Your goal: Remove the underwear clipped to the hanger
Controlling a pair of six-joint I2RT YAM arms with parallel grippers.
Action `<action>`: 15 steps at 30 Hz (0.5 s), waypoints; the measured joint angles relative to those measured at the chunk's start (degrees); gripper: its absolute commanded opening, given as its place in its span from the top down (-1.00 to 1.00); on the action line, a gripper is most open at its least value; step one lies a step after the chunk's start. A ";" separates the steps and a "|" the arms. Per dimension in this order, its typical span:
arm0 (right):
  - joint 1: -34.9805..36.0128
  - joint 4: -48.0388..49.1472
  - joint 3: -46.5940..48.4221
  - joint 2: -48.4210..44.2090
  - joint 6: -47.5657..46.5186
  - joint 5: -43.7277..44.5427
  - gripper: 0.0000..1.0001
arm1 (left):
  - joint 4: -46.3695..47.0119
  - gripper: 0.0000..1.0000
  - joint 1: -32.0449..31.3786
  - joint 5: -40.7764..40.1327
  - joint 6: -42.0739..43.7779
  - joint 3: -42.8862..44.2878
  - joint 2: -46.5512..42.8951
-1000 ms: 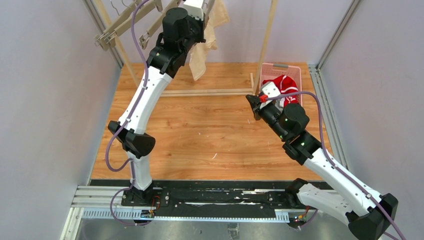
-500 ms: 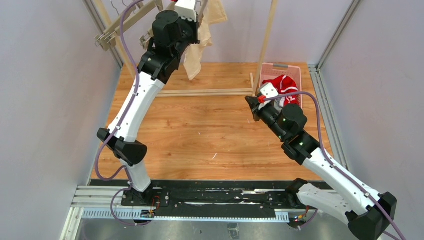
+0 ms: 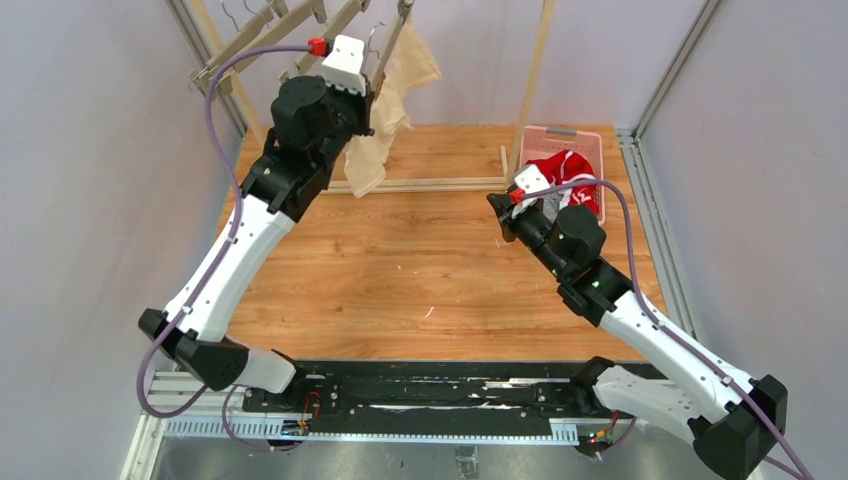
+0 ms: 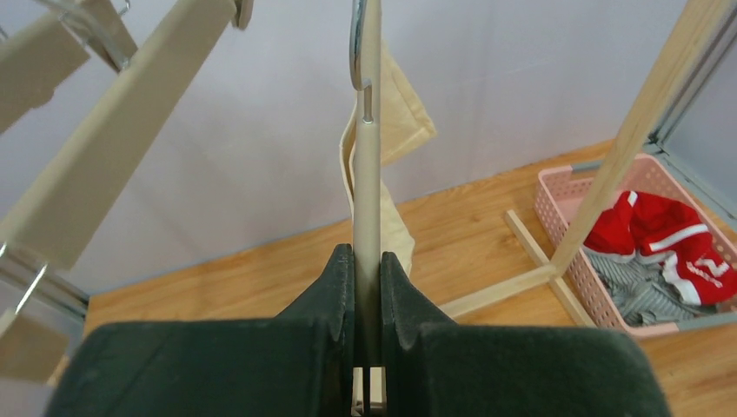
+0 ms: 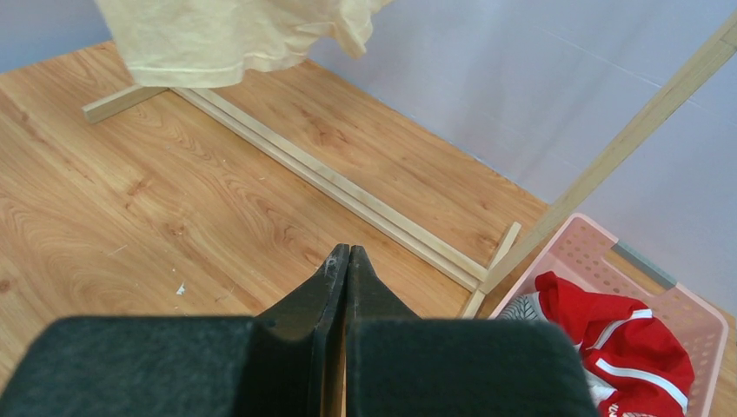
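So, way over on the left, a bunch of spare hangers (image 3: 240,45) can be seen slung up high. Right next to them the left gripper (image 4: 367,261) is clamped tight on the wooden bar of the hanger (image 4: 368,174), one finger pressed against each side of it. The cream underwear (image 4: 395,113) is hung off that hanger's far end and is dangling above the back of the wooden table (image 3: 400,270), over the floor bar of the rack (image 3: 533,80). Toward the middle-right, the right gripper (image 5: 346,261) is held well above the table, pinched fully together with nothing caught in it. At the far right a pink basket (image 4: 556,204) is parked beside the rack's upright post, and the red underwear (image 3: 568,168) is piled in it together with the grey striped underwear (image 4: 630,287).
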 measured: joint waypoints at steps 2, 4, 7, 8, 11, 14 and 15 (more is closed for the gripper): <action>0.00 0.15 -0.13 0.52 0.15 0.33 0.99 | 1.03 1.00 0.00 0.26 -0.50 -4.48 -3.52; 0.00 0.13 -0.17 1.14 0.15 1.18 0.99 | 1.36 1.00 0.00 0.72 -1.31 -8.81 -6.91; 0.00 0.09 -0.17 1.79 0.13 2.05 0.99 | 1.20 1.00 0.00 2.25 -3.15 -16.83 -13.09; 0.00 0.02 -0.17 1.92 0.13 2.36 0.99 | 1.03 1.00 -0.02 3.02 -3.80 -19.85 -15.41; 0.00 -0.87 -0.13 2.01 0.11 2.49 0.98 | -1.18 1.00 -0.09 5.44 -5.51 -28.06 -22.67; 0.00 -2.49 0.50 2.01 0.09 1.88 0.87 | -4.46 1.00 -0.35 8.15 -7.08 -34.64 -30.10; -0.02 -3.23 0.92 2.01 0.07 1.27 0.85 | -5.62 1.00 -0.39 9.31 -7.65 -36.48 -32.74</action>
